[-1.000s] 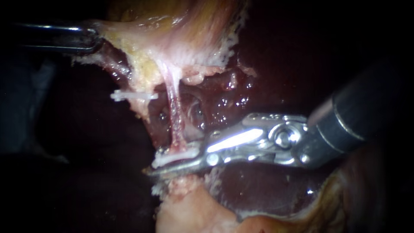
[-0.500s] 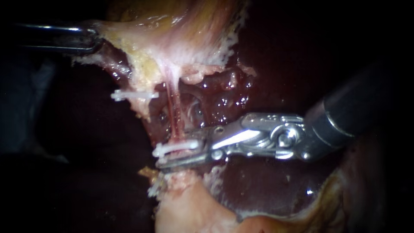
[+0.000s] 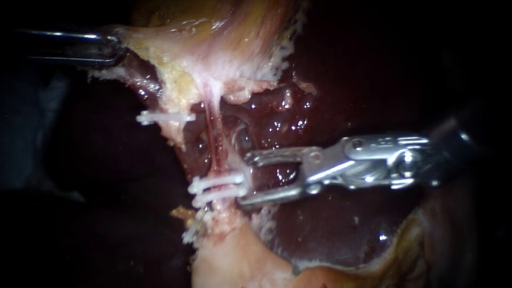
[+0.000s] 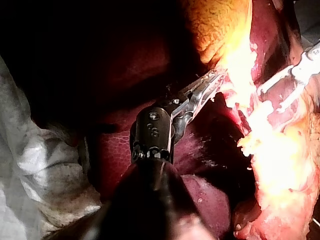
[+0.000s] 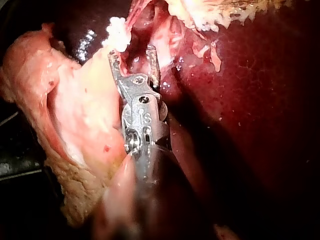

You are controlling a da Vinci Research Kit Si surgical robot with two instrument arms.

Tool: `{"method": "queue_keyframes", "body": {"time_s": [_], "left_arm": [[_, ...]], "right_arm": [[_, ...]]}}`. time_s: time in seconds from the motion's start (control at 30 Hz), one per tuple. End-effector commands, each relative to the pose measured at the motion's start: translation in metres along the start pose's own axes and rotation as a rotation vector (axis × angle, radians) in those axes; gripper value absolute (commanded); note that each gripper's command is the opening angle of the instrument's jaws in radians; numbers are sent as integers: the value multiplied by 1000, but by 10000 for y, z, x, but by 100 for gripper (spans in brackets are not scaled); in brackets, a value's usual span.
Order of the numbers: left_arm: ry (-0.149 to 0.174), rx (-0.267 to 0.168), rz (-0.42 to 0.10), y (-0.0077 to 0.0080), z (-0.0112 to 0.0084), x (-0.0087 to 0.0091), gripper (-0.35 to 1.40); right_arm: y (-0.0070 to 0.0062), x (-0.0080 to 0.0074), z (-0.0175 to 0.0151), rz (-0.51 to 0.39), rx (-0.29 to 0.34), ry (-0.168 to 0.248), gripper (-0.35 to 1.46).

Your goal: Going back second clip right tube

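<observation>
Where a second ago the right instrument (image 3: 244,180) had its jaws closed around the low end of the tube (image 3: 214,144) with a white clip between them, it has now drawn back toward the right and clear of the tube. Its jaws stand wide apart and hold nothing, their tips just beside the clip (image 3: 218,184) it has left behind. The clip crosses the tube near its foot, just above the pale tissue (image 3: 229,256) at the near edge. A second white bar lies close under the clip, and I cannot tell whether it is a separate one. In the right wrist view the same jaws (image 5: 132,52) gape ahead of the shaft, with pale tissue beside them.

The thin pink tube has not shifted and runs taut up from the clip to the gallbladder (image 3: 229,32). Left of it, higher up, an upper clip (image 3: 165,116) sits across a paler strand, unchanged. The left instrument (image 3: 109,47) has stayed where it was at the far upper left; in the left wrist view its jaws (image 4: 212,82) are closed on the gallbladder's pale edge.

Wet, dark red liver (image 3: 320,229) lies under and behind all this. Beyond it the surroundings are dark, and crumpled pale cloth (image 4: 45,170) lies beside the left shaft.
</observation>
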Motion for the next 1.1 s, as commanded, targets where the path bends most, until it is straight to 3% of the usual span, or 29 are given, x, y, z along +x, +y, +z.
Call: {"method": "queue_keyframes", "body": {"time_s": [0.03, 0.23, 0.43, 0.63, 0.87, 1.1], "left_arm": [[0, -1, 0, 0, 0, 0, -35], [0, 0, 0, 0, 1, 0, -35], [1, 1, 2, -2, 5, -2, -35], [-5, 20, 14, -14, 30, -18, -35], [-34, 15, 29, -20, 62, -41, -35], [-44, 12, 39, -19, 72, -49, -35]], "right_arm": [[0, 1, -9, -16, -2, 0, 50], [1, -2, -45, -71, -19, -4, 50], [1, -3, -52, -88, -18, -5, 50], [1, -4, -52, -89, -21, -5, 50], [1, -4, -52, -89, -18, -5, 50], [1, -3, -53, -88, -18, -5, 50]]}}
